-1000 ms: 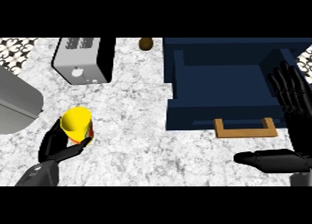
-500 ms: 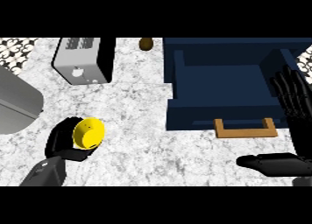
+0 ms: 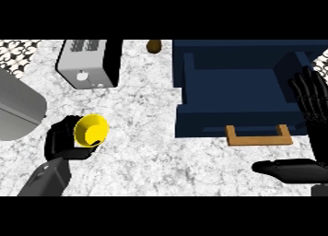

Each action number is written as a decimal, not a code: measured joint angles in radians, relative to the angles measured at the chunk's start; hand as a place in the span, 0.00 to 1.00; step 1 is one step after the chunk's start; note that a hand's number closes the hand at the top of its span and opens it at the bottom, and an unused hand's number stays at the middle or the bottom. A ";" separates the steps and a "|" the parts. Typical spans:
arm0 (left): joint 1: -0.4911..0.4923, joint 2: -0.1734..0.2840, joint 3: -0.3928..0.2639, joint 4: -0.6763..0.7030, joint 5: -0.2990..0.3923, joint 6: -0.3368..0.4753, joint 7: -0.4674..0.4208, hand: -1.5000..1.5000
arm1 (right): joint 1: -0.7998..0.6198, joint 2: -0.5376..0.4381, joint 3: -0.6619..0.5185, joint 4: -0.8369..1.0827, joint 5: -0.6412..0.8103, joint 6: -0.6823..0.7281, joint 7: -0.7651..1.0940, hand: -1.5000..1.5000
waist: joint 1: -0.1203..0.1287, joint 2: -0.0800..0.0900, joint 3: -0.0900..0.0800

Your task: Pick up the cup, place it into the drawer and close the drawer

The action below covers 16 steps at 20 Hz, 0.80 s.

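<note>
The robot's left hand (image 3: 66, 140) has its fingers curled round the yellow cup (image 3: 91, 131) at the left of the counter (image 3: 146, 138). The cup is tipped so that its open mouth faces up toward the head view, and it seems to be lifted off the marble rather than standing on it, though from this steep angle that cannot be settled. The pick-up looks done; the step in hand is the carry to the drawer.

The dark blue drawer (image 3: 245, 92) stands open at the right, its wooden handle (image 3: 258, 137) on the near front wall. It lies well apart from the cup, with bare counter between. The next move calls for the left hand to travel rightward and away from the robot, clear the drawer's near wall, and bring the cup over the open compartment before lowering and letting go. After that the drawer front must be pushed shut.

The right hand (image 3: 315, 113) rests open just beside the drawer's right side, fingers straight and up, thumb stretched out toward the left.

The cup's rim and walls hide its base and part of the curled fingers. A grey toaster (image 3: 88, 62) stands at the back, a small brown thing (image 3: 154, 45) near the top edge is too cut off to name, and a large grey object (image 3: 10, 110) runs out of view at the left.
</note>
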 measured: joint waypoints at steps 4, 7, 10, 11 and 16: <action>-0.031 -0.021 -0.001 -0.055 0.016 0.022 0.002 1.00 | -0.007 0.001 -0.005 0.015 0.007 -0.005 -0.009 0.00 | 0.006 -0.003 0.001; -0.047 -0.039 -0.026 -0.111 0.010 0.033 0.012 1.00 | 0.002 0.001 -0.010 0.012 0.005 -0.004 -0.012 0.00 | 0.009 -0.005 0.002; -0.082 -0.054 -0.049 -0.182 0.017 0.037 0.059 1.00 | 0.013 -0.003 -0.015 -0.016 -0.005 -0.003 0.013 0.00 | 0.013 -0.009 0.003; -0.091 -0.051 -0.057 -0.216 0.020 0.038 0.079 1.00 | 0.010 -0.007 -0.016 -0.016 -0.005 -0.002 0.020 0.00 | 0.016 -0.010 0.003; -0.128 -0.109 -0.127 -0.394 0.000 0.117 0.163 1.00 | 0.028 -0.019 -0.041 -0.022 -0.025 0.012 0.019 0.00 | 0.021 -0.013 0.004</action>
